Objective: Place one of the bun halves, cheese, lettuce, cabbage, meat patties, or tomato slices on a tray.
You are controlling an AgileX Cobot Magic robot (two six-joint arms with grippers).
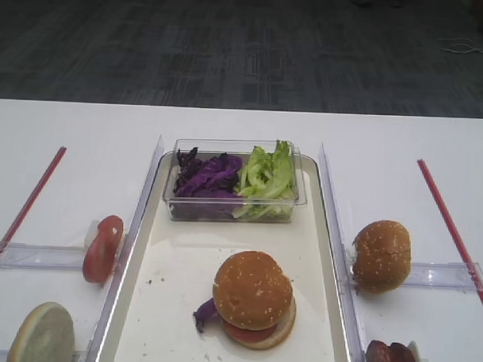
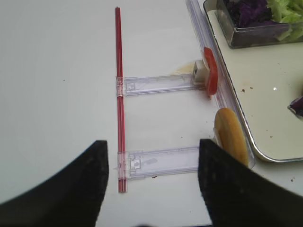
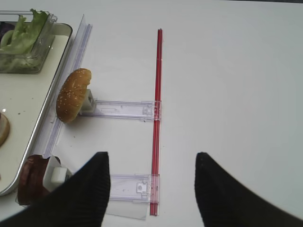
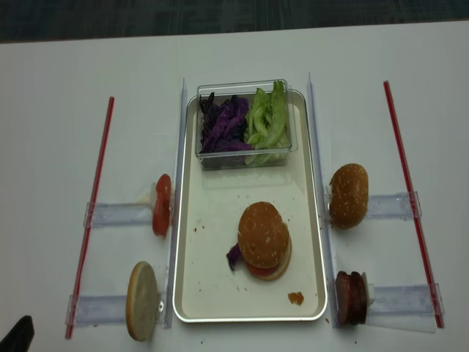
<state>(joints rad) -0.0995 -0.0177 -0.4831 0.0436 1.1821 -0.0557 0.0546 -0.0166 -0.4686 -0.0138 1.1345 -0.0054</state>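
Basically it comes down to which arm sits closer to a loose ingredient. Right gripper (image 3: 150, 189) hangs over bare table, jaws spread wide, nothing between them. From its wrist cam the spare sesame bun half (image 3: 73, 95) stands on edge ahead and to the left, propped at the inner end of a clear holder (image 3: 124, 109), just beside the tray's rim (image 3: 42, 118). Its flat face runs roughly parallel w/ the tray's long side, so I'd guess a pinch across the thin dimension needs the jaws turned to straddle it. Meat patties (image 3: 32, 179) also stand on edge, nearer the claw, lower left, tight against the tray's corner.

Left gripper (image 2: 151, 182) likewise released, empty. Its side has the tomato slices (image 2: 210, 75) and a pale flat bun disc (image 2: 230, 141), both on edge near the tray's left rim.

Tray (image 1: 175, 274) already carries an assembled burger (image 1: 253, 299) w/ purple shreds poking out, plus a clear tub (image 1: 232, 210) holding cabbage (image 1: 207, 178) and lettuce (image 1: 267, 174). Cheese not visible.

Judgement: right arm nearer for bun or patties; left arm for tomato.
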